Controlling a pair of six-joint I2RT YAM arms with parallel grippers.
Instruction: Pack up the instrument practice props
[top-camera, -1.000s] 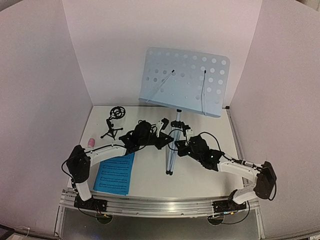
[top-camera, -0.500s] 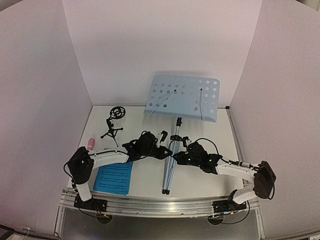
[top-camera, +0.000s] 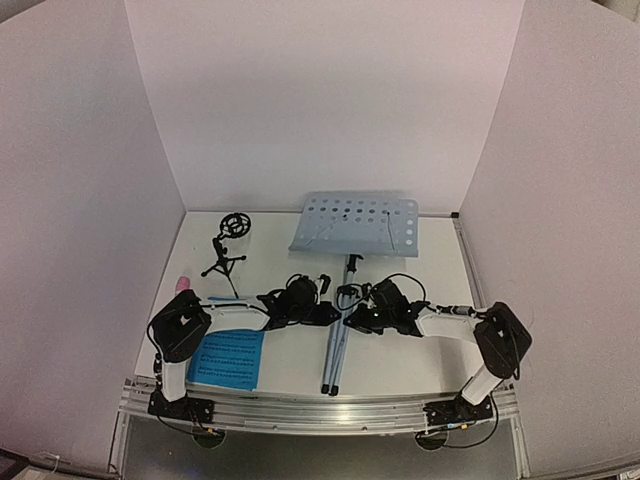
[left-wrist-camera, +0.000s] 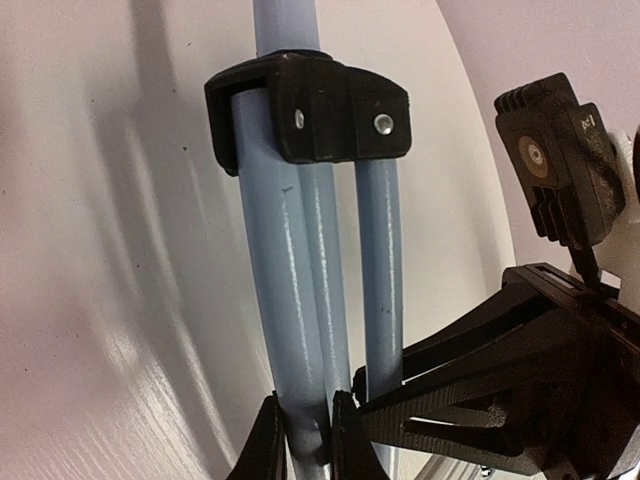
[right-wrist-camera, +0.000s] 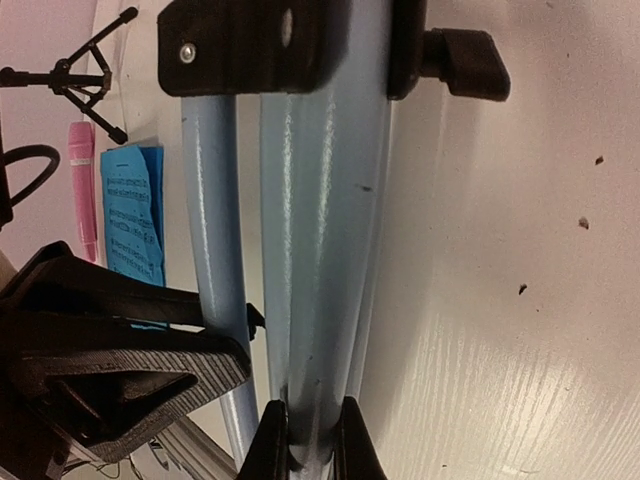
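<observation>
Pink mic (top-camera: 183, 284), blue pages (top-camera: 228, 357) and black mic stand (top-camera: 228, 245) sat unpacked at the left of the table (top-camera: 290, 372), while the music stand (top-camera: 355, 222) was tipped low across the middle, folded legs (top-camera: 333, 355) toward the near edge. The left gripper (left-wrist-camera: 303, 440) was pinched almost shut on one pale-blue leg, and the right gripper (right-wrist-camera: 303, 440), just beside it, clamped the legs likewise. Lowering it well would mean both arms descending together without twist, releasing only once everything rested flat
</observation>
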